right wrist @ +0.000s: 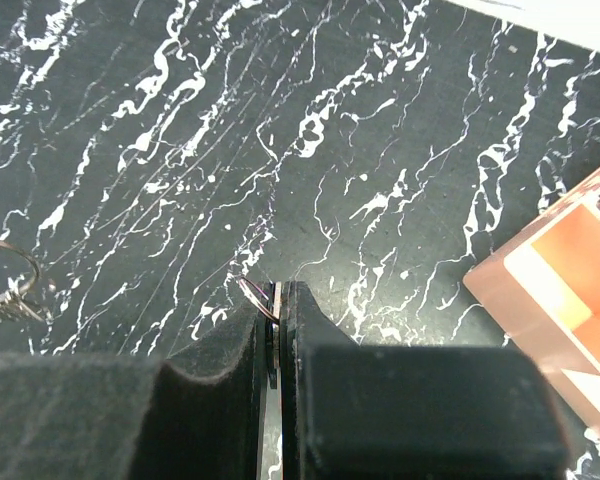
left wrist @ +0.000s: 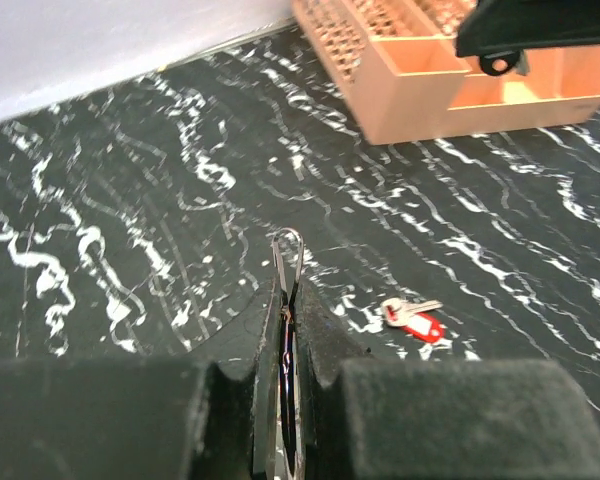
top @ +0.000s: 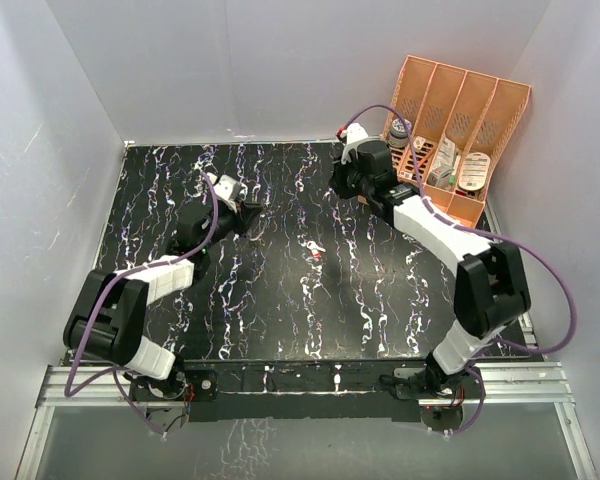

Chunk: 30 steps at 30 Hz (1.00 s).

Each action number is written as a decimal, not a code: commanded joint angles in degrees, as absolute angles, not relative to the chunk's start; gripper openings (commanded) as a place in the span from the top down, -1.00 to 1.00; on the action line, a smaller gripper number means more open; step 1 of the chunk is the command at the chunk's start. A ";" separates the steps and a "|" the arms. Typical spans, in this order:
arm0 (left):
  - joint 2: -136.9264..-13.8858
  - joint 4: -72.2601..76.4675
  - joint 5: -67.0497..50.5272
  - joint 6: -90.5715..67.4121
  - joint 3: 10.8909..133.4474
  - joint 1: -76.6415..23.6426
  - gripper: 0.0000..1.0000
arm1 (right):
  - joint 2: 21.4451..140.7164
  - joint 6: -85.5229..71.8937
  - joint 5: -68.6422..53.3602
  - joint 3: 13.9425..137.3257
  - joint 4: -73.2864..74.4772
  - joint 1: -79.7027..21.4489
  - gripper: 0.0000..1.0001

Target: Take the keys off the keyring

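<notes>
My left gripper is shut on the keyring, a thin wire loop seen edge-on that pokes out past the fingertips. A silvery key with a red piece lies on the black marbled table, to the right of that gripper. My right gripper is shut on a flat silvery key, with a small ring sticking out at the left pad. A wire loop with a twisted bundle shows at the left edge of the right wrist view.
The orange organiser stands at the table's back right corner, close behind the right arm. White walls close in the table on three sides.
</notes>
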State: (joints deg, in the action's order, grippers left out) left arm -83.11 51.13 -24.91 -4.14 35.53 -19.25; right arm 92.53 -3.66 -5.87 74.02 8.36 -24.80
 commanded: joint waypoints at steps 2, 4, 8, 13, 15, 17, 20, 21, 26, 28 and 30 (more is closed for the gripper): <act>-85.47 59.14 -24.16 -7.65 36.29 -17.28 1.00 | 98.04 -5.10 -7.76 75.89 -2.14 -24.54 1.00; -87.03 59.29 -23.50 -7.84 36.63 -17.15 1.00 | 100.97 -5.18 -8.01 76.74 -3.57 -24.58 1.00; -91.98 64.29 -23.34 -10.80 35.30 -16.21 1.00 | 106.83 -5.16 -8.13 77.89 -6.36 -24.61 1.00; -102.10 79.73 -27.48 -22.14 32.25 -13.08 1.00 | 112.77 -3.59 -7.89 80.21 -7.63 -24.58 1.00; -106.51 88.32 -28.68 -27.40 31.41 -11.34 1.00 | 114.14 -3.11 -7.44 80.37 -8.91 -24.61 1.00; -111.54 95.70 -30.42 -32.21 31.16 -9.61 1.00 | 115.59 -2.88 -7.28 80.82 -9.82 -24.38 1.00; -117.16 101.79 -31.53 -36.75 32.04 -8.27 1.00 | 118.10 -2.97 -8.04 81.89 -10.64 -24.26 1.00; -118.21 102.14 -31.57 -37.01 32.47 -8.12 1.00 | 118.73 -3.11 -8.20 82.23 -10.99 -24.16 1.00; -118.38 95.77 -32.12 -34.27 34.87 -8.13 1.00 | 120.77 -4.13 -9.55 83.73 -11.81 -24.13 1.00; -117.50 92.19 -31.72 -32.52 35.35 -8.09 1.00 | 121.57 -4.54 -9.51 84.49 -11.77 -24.17 0.99; -116.37 88.51 -30.46 -30.42 35.59 -8.04 0.90 | 122.45 -4.70 -9.47 85.61 -11.56 -24.15 0.95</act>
